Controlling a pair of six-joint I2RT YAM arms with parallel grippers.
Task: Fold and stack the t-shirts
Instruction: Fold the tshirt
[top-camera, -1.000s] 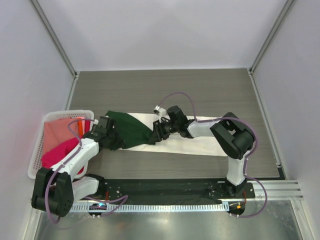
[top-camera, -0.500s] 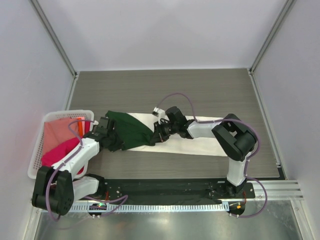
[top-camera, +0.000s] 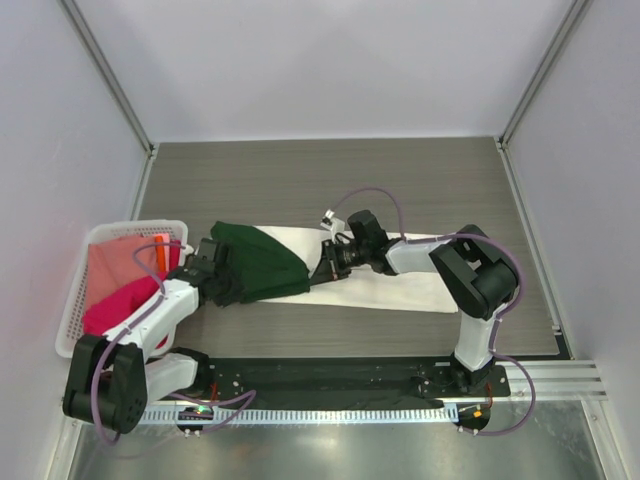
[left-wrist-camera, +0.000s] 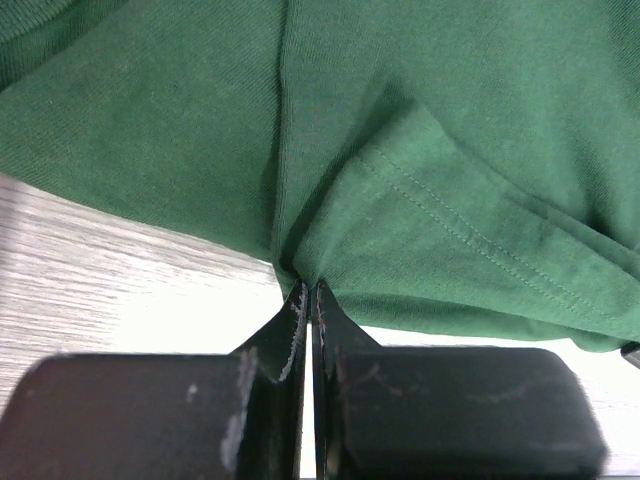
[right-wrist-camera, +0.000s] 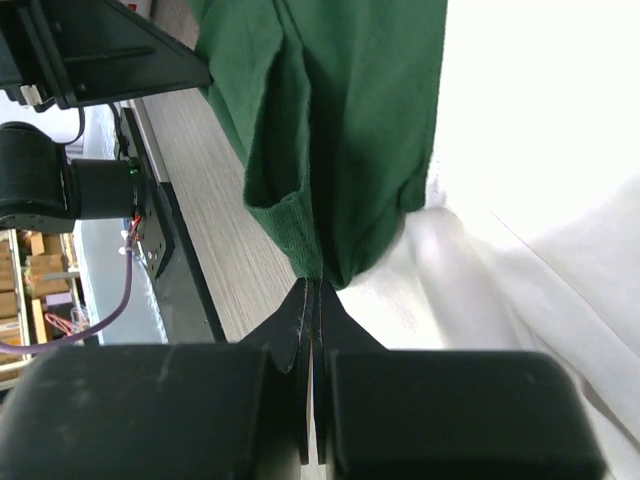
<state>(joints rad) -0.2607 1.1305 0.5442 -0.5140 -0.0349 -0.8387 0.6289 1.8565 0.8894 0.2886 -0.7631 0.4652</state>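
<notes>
A dark green t-shirt (top-camera: 262, 262) lies stretched between my two grippers, on the table. My left gripper (top-camera: 226, 287) is shut on its left edge, and the left wrist view shows green cloth (left-wrist-camera: 400, 150) pinched at the closed tips (left-wrist-camera: 308, 290). My right gripper (top-camera: 322, 274) is shut on the right edge, with a green fold (right-wrist-camera: 340, 150) caught at its tips (right-wrist-camera: 316, 284). Under and to the right of the green shirt lies a cream t-shirt (top-camera: 390, 285), spread flat and seen bright white (right-wrist-camera: 540, 200). Salmon-pink (top-camera: 115, 262) and magenta (top-camera: 112, 308) t-shirts lie in the basket.
The white lattice basket (top-camera: 72, 305) stands at the table's left edge, beside the left arm. The wood-grain table (top-camera: 330, 180) runs back to the grey walls. A black base rail (top-camera: 330, 378) lies along the near edge.
My right gripper has closed on the green shirt's right edge and drawn back to the right, pulling the cloth tauter. The left gripper has held its grip in place.
</notes>
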